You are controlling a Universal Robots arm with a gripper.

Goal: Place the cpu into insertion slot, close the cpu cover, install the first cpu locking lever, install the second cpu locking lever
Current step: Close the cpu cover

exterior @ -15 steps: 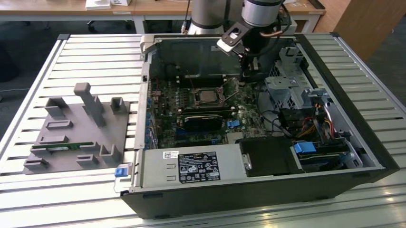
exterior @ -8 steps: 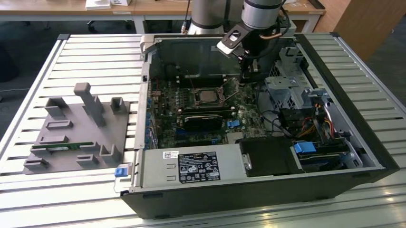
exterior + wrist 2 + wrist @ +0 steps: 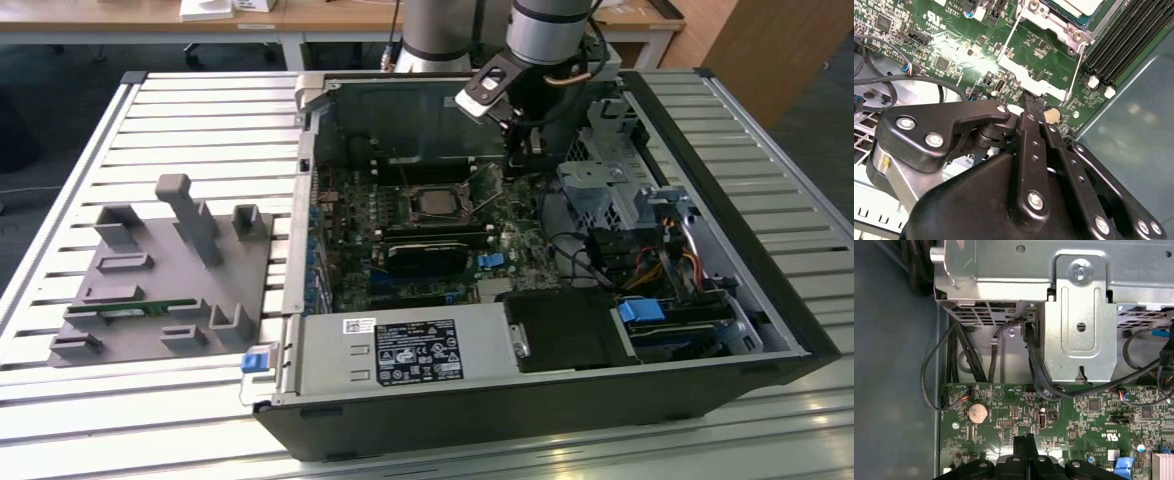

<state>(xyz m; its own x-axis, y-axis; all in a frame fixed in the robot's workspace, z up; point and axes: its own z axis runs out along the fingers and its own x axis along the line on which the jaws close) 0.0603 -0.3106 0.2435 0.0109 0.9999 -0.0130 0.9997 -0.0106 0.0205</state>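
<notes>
Exterior view: open computer case [image 3: 534, 425] on a slatted table [image 3: 200, 110]; end effector [image 3: 529, 160], pressed together, hangs inside it.

Bright even light, white glare on motherboard [image 3: 956, 59], soft shadows

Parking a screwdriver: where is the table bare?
Free: slats of the ribbed metal table beyond the grey plastic fixture block, and along the near edge by the open black computer case. Crowded: inside the case, with cables, drive cage and black claw.
</notes>
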